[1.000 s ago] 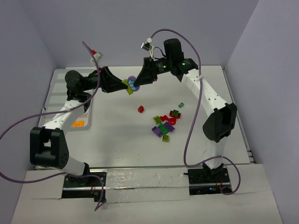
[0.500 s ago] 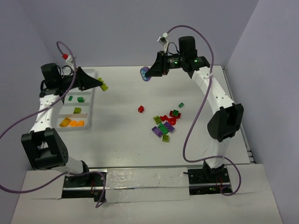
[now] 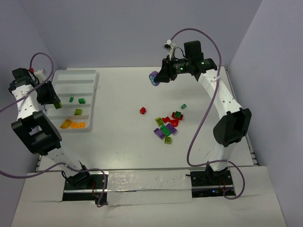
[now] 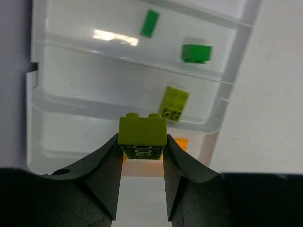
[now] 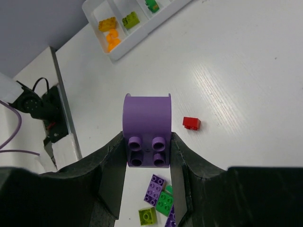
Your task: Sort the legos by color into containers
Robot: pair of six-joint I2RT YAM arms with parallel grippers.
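Legos [image 3: 166, 125], tiny studded plastic bricks, lie mostly in a loose cluster of purple, green, red and lime pieces at the right centre of the top view, on the flat white tabletop [image 3: 118, 142]. A wide stretch of bare tabletop separates that cluster from the flat white plastic tray [image 3: 75, 78] with low dividing walls at the upper left, close to the tabletop's left edge.

The left claw [image 4: 142, 142] hangs at the tray's left rim, near the grey side wall. Its jaws are partly closed and clamped on the sides of a lime-yellow two-stud brick [image 4: 142, 131]. In the left wrist view that brick sits over the divider just below the compartment holding a loose lime brick [image 4: 174, 102].

The right claw [image 5: 147, 151] hangs over bare tabletop at the upper middle of the top view, well apart from both cluster and tray. Its jaws are narrowed onto a purple rounded brick [image 5: 147, 118], gripped by its sides.

Inside the tray, two dark green bricks [image 4: 196, 53] share one compartment, the loose lime brick has the next, and orange bricks [image 3: 73, 125] fill the lowest. A single red brick [image 3: 142, 110] lies alone to the upper left of the cluster, and a small green brick [image 3: 183, 106] lies just above the cluster.
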